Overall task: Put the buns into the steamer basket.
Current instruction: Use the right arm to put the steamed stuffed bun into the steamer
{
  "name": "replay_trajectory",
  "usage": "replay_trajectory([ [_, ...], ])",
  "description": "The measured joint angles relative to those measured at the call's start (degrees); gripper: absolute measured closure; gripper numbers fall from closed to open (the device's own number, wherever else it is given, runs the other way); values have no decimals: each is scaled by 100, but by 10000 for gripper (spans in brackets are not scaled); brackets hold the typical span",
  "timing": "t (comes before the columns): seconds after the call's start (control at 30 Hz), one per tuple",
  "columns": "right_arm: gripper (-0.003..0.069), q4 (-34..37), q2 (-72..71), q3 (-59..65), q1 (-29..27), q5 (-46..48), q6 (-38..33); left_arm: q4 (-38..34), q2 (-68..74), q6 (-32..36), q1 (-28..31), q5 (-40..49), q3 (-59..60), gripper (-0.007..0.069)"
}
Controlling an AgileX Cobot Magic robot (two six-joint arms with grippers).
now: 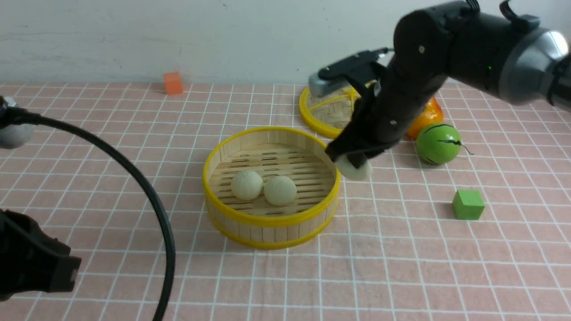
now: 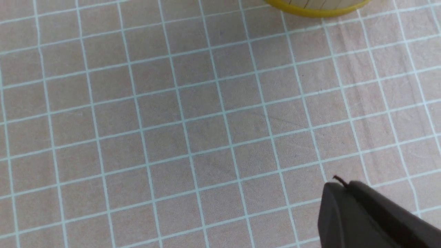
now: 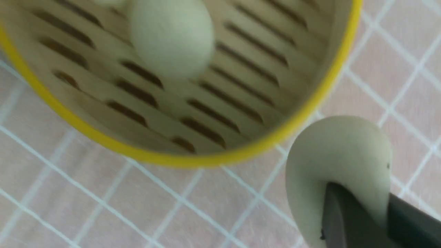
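The steamer basket (image 1: 267, 220) stands mid-table with two cream buns (image 1: 246, 184) (image 1: 280, 190) side by side on its slatted floor. My right gripper (image 1: 352, 161) is shut on the third bun (image 1: 355, 169) and holds it in the air just outside the basket's right rim. In the right wrist view the held bun (image 3: 337, 151) bulges around the fingers (image 3: 348, 220), beside the yellow rim (image 3: 193, 160), with one bun (image 3: 172, 34) inside. My left gripper (image 2: 339, 187) is shut and empty, high over the cloth at the near left, well away from the basket.
A flat woven lid (image 1: 328, 111) lies behind the basket, partly hidden by my right arm. A green striped fruit (image 1: 438, 143), an orange fruit (image 1: 424, 118) and a green cube (image 1: 468, 204) are to the right. An orange cube (image 1: 173, 83) sits far back. A black cable (image 1: 147, 191) arcs at left.
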Motion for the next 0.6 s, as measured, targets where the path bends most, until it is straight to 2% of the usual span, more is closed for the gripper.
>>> replay_trajectory([
  [0.1, 639, 0, 345, -721, 278, -155, 0, 0, 0, 5, 0, -80, 0, 638],
  [0.27, 629, -67, 1179, -1406, 333, -226, 71, 0, -35, 5, 0, -86, 15, 638],
  [0.4, 581, -413, 1877, -1851, 333, -226, 378, 0, -294, 5, 0, -86, 243, 638],
  [0.5, 492, -634, 2278, -2128, 333, -232, 617, 0, -667, 5, 0, -93, 580, 638],
  [0.6, 356, -705, 2412, -2243, 333, -243, 812, -32, -1170, 5, 0, -224, 1057, 638],
])
